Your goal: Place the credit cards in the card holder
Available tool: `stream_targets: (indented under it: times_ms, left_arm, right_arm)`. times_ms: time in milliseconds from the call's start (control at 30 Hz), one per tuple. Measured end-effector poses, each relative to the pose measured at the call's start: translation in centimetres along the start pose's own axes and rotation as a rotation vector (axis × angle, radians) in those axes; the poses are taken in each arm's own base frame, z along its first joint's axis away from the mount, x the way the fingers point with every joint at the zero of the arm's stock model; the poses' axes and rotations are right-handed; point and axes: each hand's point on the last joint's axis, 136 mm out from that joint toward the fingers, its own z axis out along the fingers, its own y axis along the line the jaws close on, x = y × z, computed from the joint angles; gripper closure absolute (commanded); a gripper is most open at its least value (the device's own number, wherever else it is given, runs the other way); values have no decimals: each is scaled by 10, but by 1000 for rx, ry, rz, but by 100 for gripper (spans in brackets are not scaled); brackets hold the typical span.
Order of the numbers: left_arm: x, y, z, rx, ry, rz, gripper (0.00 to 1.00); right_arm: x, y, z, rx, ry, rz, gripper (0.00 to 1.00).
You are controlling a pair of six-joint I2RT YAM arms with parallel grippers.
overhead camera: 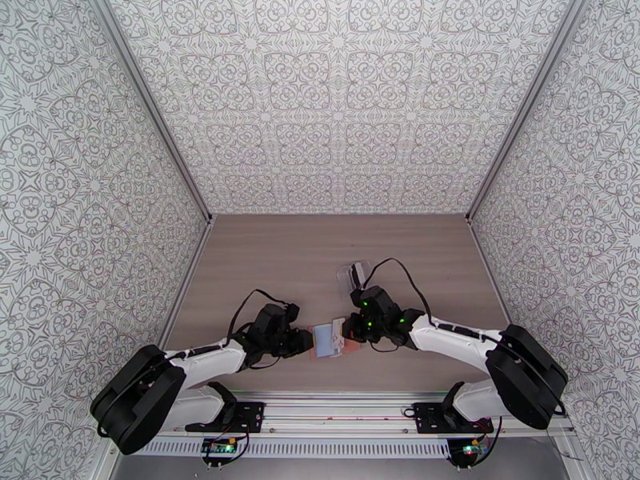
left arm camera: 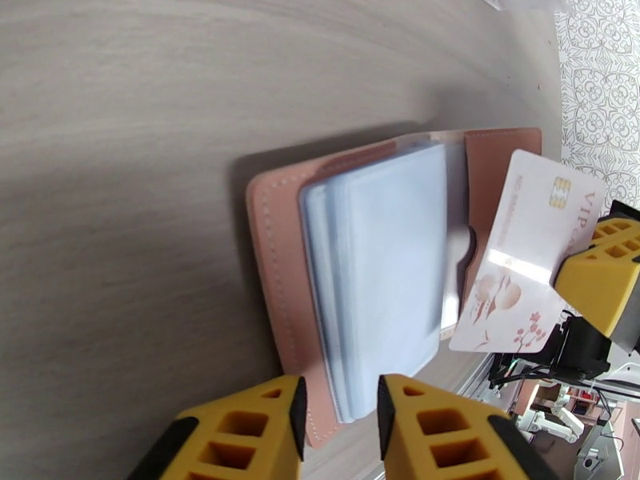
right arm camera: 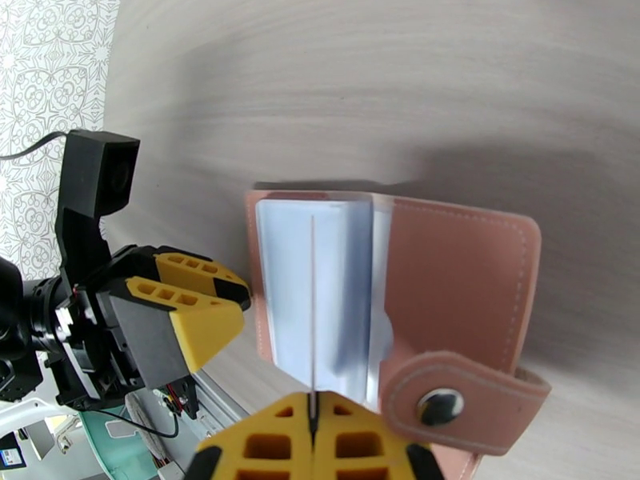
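Note:
The pinkish card holder (overhead camera: 326,339) (left arm camera: 276,258) (right arm camera: 456,274) lies open on the table between both arms. Its blue-grey pockets (left arm camera: 384,274) are fanned up and its snap tab (right arm camera: 440,406) points toward the right arm. My right gripper (overhead camera: 345,335) (right arm camera: 312,418) is shut on a white credit card (left arm camera: 520,250) with a gold chip and flower print. The card (right arm camera: 312,306) stands on edge, tilted over the pockets. My left gripper (overhead camera: 308,343) (left arm camera: 340,418) (right arm camera: 240,298) sits at the holder's opposite edge, fingers slightly apart over the cover and pockets.
A crinkly clear plastic pouch (overhead camera: 354,274) (left arm camera: 520,0) lies just beyond the right gripper. Patterned walls (overhead camera: 96,234) close in the wooden table on three sides. The metal mounting rail (overhead camera: 336,430) runs along the near edge, close in front of the holder.

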Motion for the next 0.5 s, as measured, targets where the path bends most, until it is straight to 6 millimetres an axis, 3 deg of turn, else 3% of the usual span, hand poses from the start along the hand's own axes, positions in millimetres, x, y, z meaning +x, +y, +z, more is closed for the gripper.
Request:
stream_targets:
  times_ms: [500]
  left_arm:
    - [-10,-25,-3,21,-39,55,67]
  right_arm:
    - [-6,-2,-2,36,-21,-6,100]
